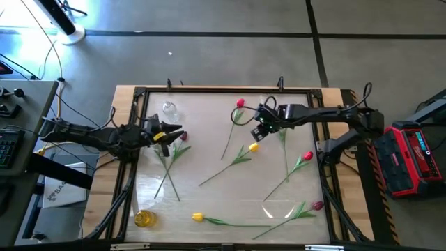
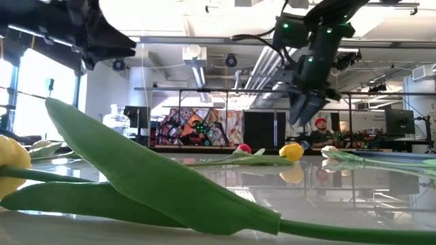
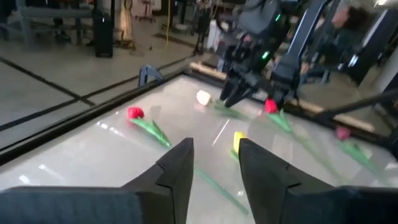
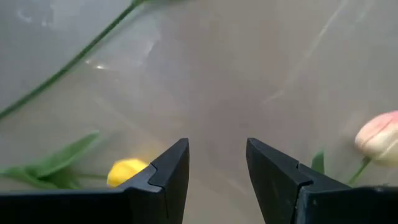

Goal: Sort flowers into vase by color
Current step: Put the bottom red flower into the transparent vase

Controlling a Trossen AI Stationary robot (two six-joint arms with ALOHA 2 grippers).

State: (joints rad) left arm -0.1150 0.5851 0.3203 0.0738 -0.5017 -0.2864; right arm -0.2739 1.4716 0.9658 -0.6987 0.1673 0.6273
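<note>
I take the clear vase at the table's far left as my landmark. My left gripper hangs just in front of that vase, and in its wrist view the two dark fingers stand apart with nothing between them, so it is released. Two tulips lie crossed directly under it, a dark maroon head just beside the fingertips, stems running toward the near edge.

My right gripper sits well to the right of the vase, over the middle of the table. Its jaws are spread and empty in its wrist view, with bare table between them. A yellow tulip lies just nearer than it, and a cream-pink head shows off to one side of the fingers.

A red-pink tulip lies between the vase and the right gripper, at the far edge. Another red one, a maroon one and a second yellow one lie farther from the vase, toward the near side. A yellow vase stands at the near left corner, straight in front of the clear one.
</note>
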